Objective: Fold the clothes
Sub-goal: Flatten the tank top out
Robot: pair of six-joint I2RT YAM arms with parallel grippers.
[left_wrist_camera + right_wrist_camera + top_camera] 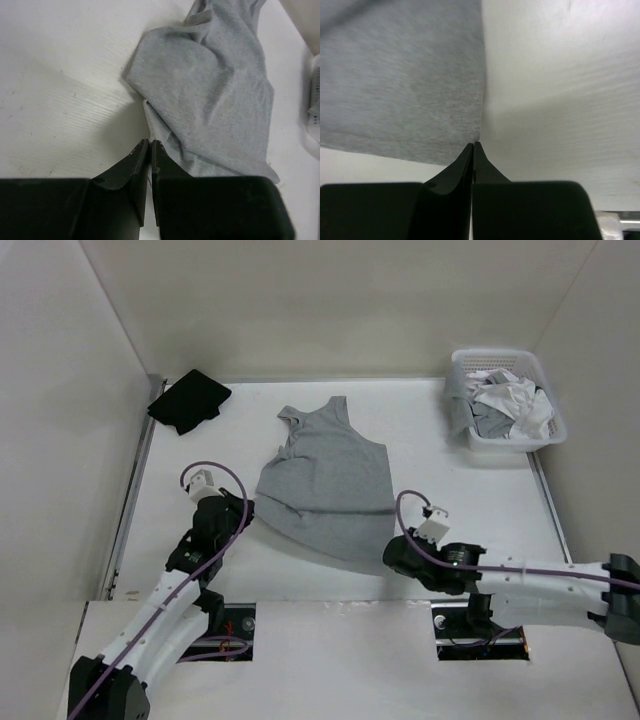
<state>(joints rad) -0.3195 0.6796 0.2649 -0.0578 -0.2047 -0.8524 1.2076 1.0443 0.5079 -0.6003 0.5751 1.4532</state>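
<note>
The clothes, a light grey tank top (325, 480), lie spread on the white table with the straps at the far end and the hem toward me. My left gripper (245, 510) is at the hem's near-left corner. In the left wrist view its jaws (150, 142) are shut, with a thin edge of the grey fabric (210, 90) pinched at the tips. My right gripper (392, 555) is at the hem's near-right corner. In the right wrist view its jaws (473, 144) are shut right on the corner of the grey fabric (400, 85).
A black garment (189, 400) lies at the table's far left corner. A white basket (505, 400) of mixed laundry stands at the far right, and its edge shows in the left wrist view (314, 100). Walls close in the table on three sides.
</note>
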